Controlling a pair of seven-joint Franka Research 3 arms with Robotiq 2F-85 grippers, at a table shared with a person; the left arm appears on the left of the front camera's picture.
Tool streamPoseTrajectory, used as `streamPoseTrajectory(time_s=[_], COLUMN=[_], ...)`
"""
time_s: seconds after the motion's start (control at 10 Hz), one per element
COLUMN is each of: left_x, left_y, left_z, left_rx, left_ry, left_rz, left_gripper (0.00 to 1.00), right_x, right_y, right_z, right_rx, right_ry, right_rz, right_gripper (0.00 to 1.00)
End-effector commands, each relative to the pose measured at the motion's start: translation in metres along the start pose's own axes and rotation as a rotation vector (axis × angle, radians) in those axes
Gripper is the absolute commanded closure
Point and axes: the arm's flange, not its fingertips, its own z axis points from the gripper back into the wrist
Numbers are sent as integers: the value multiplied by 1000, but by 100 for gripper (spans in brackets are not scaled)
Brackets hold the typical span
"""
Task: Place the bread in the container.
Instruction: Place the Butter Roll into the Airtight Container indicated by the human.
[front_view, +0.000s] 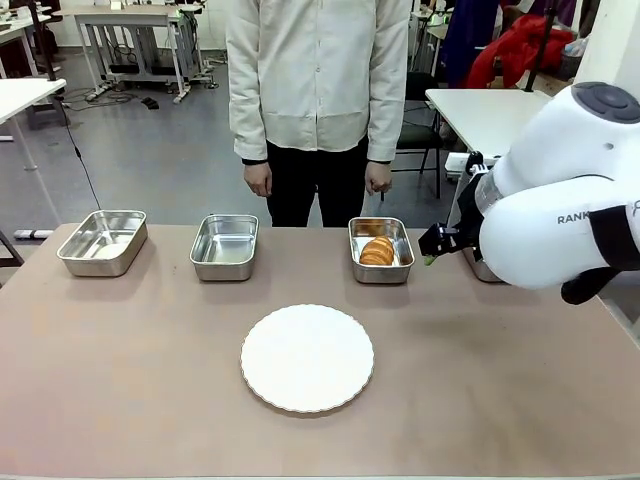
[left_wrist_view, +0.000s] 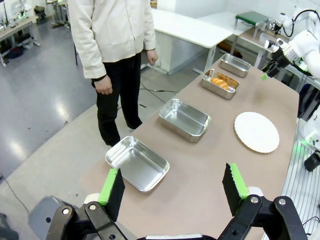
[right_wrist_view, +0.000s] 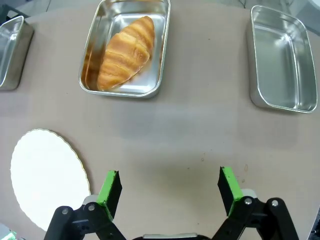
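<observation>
The brown surface (front_view: 520, 400) carries a white plate (front_view: 307, 358) and steel pans. The bread (front_view: 377, 250) lies inside the container (front_view: 381, 271). Right tool (right_wrist_view: 170, 187) hovers released nearby; left tool (left_wrist_view: 173, 189) spread wide, empty.

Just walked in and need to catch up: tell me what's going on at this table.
Nothing is being held right now. The croissant already lies in one steel pan, third in a row of four along the far edge. The right gripper hangs open above bare table near that pan. The left gripper is open too, over its end of the table. The white scalloped plate sits bare in the middle, and a person stands behind the pans with hands down.
</observation>
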Motion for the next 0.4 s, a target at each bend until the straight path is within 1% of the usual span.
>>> streamPoseTrajectory(time_s=[0.0, 0.3], left_x=[1, 1], left_y=[-2, -2], left_z=[1, 1], left_rx=[-6, -6], left_ry=[-15, -15], left_rz=[-17, -17], left_gripper=[0, 0], right_x=[0, 0], right_y=[0, 0], right_z=[0, 0], right_rx=[-18, -18], right_ry=[-4, -4], right_rz=[2, 2], right_gripper=[0, 0])
